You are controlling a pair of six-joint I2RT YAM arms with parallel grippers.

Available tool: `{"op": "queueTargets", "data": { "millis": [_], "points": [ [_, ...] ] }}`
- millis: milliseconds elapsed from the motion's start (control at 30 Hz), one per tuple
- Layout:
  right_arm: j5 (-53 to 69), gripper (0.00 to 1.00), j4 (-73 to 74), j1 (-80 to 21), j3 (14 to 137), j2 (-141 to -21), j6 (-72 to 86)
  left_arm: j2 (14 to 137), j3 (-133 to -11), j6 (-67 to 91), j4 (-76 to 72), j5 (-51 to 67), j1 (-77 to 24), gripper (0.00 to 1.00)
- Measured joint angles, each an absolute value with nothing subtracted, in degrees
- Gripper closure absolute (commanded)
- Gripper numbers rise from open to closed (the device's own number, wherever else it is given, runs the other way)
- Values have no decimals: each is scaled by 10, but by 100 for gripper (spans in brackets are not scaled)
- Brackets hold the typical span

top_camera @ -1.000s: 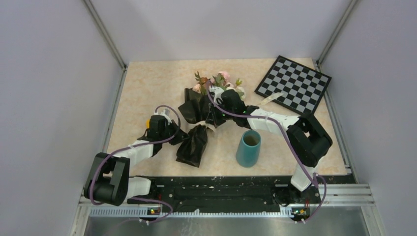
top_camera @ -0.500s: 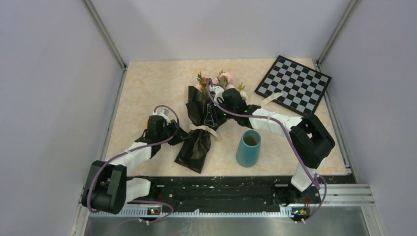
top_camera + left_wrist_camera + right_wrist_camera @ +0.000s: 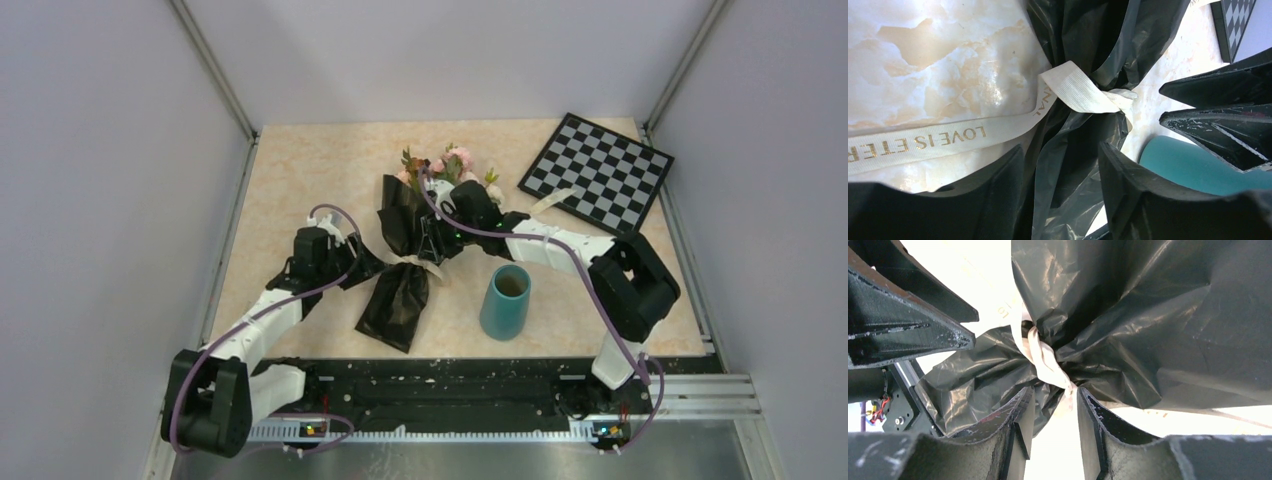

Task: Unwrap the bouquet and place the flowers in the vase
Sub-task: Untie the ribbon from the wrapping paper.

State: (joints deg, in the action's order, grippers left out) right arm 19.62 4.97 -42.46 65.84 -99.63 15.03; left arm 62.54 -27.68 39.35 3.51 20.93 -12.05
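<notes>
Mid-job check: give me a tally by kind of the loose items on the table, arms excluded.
Bouquet in black paper: 1
Teal vase: 1
Checkerboard: 1
Total: 3

Bouquet wrap (image 3: 1088,45): glossy blk, thin, crinkly, film-like sheen.
Ribbon (image 3: 1075,92): cream woven cloth, fine ribbed weave, matt; gold printed lettering.
Table (image 3: 923,65): beige marble-look top, smooth, polished, w/ glare spots.
Vase (image 3: 505,305): teal, smooth, semi-matt; material can't tell.
Left gripper (image 3: 1060,150): blk plastic, matt, grainy, scuffed edges.
Right gripper (image 3: 1055,390): same plastic, rough, whitish scratches.
Checkerboard (image 3: 597,170): flat blk/wht board, matt.
Rail (image 3: 700,390): bare metal, grooved, dull shine.
</notes>
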Motion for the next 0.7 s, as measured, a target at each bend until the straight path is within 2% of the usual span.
{"op": "queueTargets", "data": {
  "millis": [600,700],
  "points": [
    [198,73,56,-423,676,-1046,152,622,-284,388,49,211,-121,43],
    [198,79,56,-422,676,-1049,152,618,-284,388,50,211,-121,43]
  ]
}}
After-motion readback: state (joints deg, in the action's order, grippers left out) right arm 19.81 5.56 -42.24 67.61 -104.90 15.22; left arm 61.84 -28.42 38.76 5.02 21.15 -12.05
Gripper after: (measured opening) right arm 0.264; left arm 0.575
